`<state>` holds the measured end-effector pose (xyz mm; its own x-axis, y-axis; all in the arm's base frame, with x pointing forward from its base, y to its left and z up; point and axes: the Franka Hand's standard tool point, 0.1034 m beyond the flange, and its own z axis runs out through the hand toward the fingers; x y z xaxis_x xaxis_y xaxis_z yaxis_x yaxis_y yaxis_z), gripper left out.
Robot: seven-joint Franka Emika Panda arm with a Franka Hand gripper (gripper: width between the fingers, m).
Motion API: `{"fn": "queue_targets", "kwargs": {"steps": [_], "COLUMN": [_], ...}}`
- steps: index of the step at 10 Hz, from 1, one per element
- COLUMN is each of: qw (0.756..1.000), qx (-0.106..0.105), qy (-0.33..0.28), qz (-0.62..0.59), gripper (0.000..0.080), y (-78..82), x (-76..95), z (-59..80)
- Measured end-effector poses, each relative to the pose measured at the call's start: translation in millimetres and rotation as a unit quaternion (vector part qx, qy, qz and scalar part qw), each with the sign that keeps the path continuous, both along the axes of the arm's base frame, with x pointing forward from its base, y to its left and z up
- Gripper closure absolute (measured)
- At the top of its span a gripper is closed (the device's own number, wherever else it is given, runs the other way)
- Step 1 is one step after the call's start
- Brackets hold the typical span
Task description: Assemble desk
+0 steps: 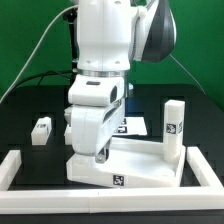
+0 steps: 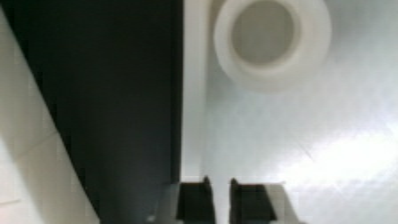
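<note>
A black surface [image 1: 30, 105] before a green backdrop carries the parts, fenced by long white border bars [image 1: 20, 168].

The wide white plastic tray-like desk top [image 1: 150, 172] lies at the front of the surface, against the bars. One short square white tagged leg [image 1: 175, 128] stands upright in its rear corner on the exterior view's right. Another [image 1: 41, 130] lies well apart on the left.

The step looks like seating the top into the corner, with one leg already fitted. Next, a leg must be fetched and lined up squarely over a round corner socket [image 2: 270, 38].

The white arm is folded low, wrist pointing straight down over the top. The pincer [image 2: 228, 200] has its dark fingertips [image 2: 203, 200] drawn almost together. Whether the pale sliver between them is a pinched rim, I cannot tell.
</note>
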<state>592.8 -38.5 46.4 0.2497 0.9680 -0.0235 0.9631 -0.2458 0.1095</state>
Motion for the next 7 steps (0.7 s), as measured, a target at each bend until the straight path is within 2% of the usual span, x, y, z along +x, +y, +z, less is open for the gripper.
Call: {"fn": "queue_targets", "kwargs": {"steps": [1, 2, 3, 4, 5, 6, 7], "qw": [1.0, 0.999, 0.999, 0.999, 0.999, 0.999, 0.999], "qx": [0.006, 0.013, 0.013, 0.013, 0.013, 0.012, 0.013], "qy": [-0.024, -0.034, -0.041, -0.039, -0.039, -0.038, -0.035], "qz": [-0.002, -0.015, -0.015, -0.018, -0.018, -0.019, -0.028], "gripper": [0.0764, 0.0773, 0.0773, 0.0695, 0.0695, 0.0504, 0.0504], "y": [13.9, 27.3, 27.0, 24.2, 23.9, 23.2, 22.4], "x": [11.7, 16.9, 16.7, 16.3, 16.6, 16.0, 13.5], "z": [5.8, 4.4, -1.0, -0.2, -0.2, -1.2, -4.1]}}
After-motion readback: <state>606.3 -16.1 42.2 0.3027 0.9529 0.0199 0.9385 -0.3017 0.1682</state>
